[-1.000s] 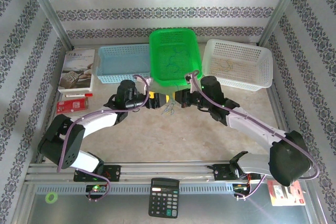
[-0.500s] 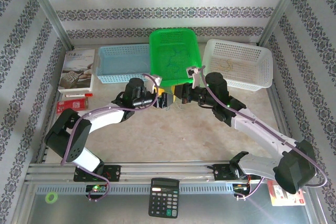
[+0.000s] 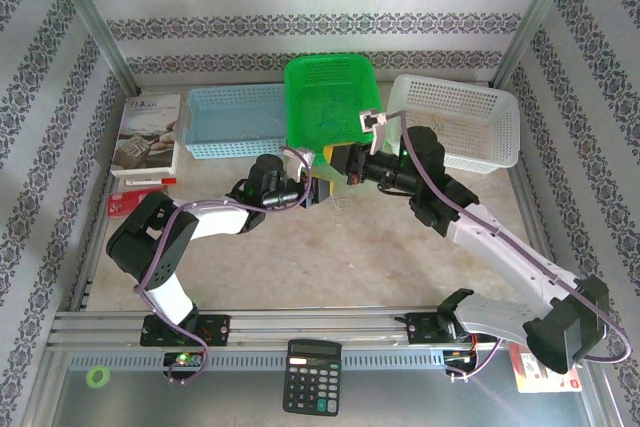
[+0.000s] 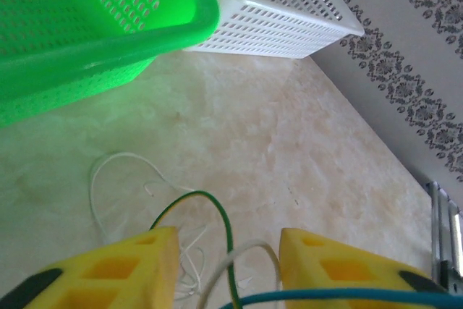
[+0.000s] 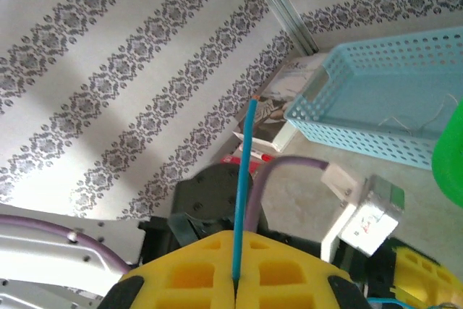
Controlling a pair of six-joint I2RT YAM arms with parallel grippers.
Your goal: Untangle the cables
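The left jaws stand part open low over the surface (image 4: 304, 142), at 6 o'clock from the green basket (image 3: 330, 97). The cables (image 4: 189, 247) run loose through their gap: a green cable (image 4: 221, 215), a white loop (image 4: 98, 179) lying toward 10 o'clock, and the blue cable (image 4: 325, 296) stretched toward 3 o'clock. The right jaws are clamped on that blue cable, with its free end standing up at 12 o'clock. If the left jaws close on every strand at once, pulling apart would likely tighten the snarl or drag the whole tangle. The thin blue cable could also slip free.
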